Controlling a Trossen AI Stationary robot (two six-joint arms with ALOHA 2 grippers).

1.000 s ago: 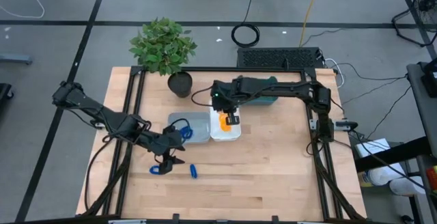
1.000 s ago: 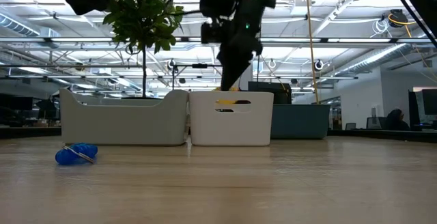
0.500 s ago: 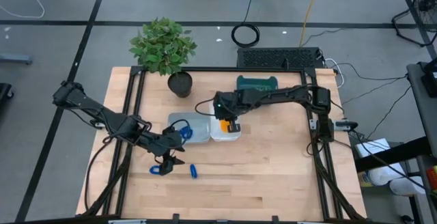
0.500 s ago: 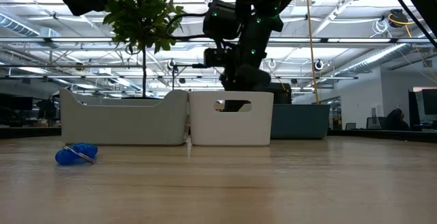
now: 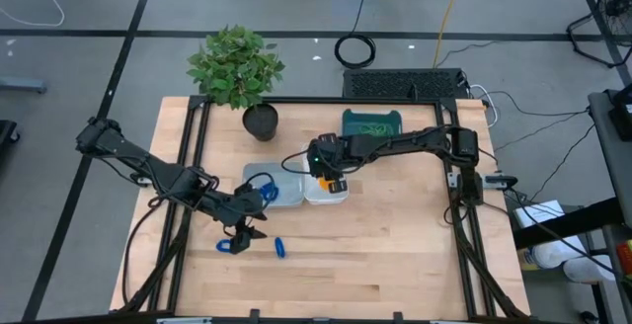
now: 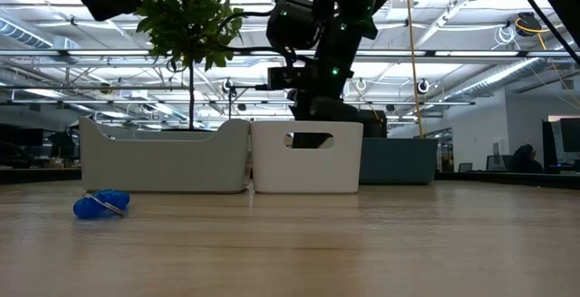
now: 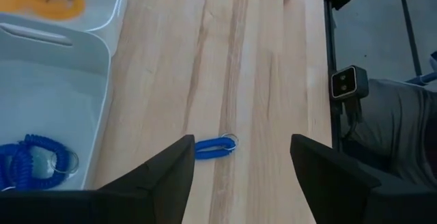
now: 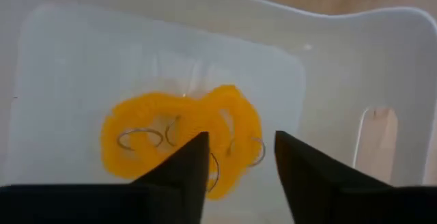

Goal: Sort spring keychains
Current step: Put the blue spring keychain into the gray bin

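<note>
Right tool (image 8: 235,159) hangs inside the white bin (image 8: 341,60), fingers spread, nothing pinched; orange keychains (image 8: 181,142) lie on the bin floor just beneath. Left tool (image 7: 239,166) hovers over the table (image 7: 266,80), fingers spread wide above one blue keychain (image 7: 215,145). Second blue keychain (image 5: 228,246) lies nearby. Blue coils (image 7: 31,162) rest in the grey bin (image 7: 82,87).

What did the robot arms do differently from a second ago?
The right gripper came down into the white bin and opened, letting go of an orange keychain, which now lies with the other orange keychains there. The left gripper stayed open above the table, and the two blue keychains on the wood did not move.
</note>
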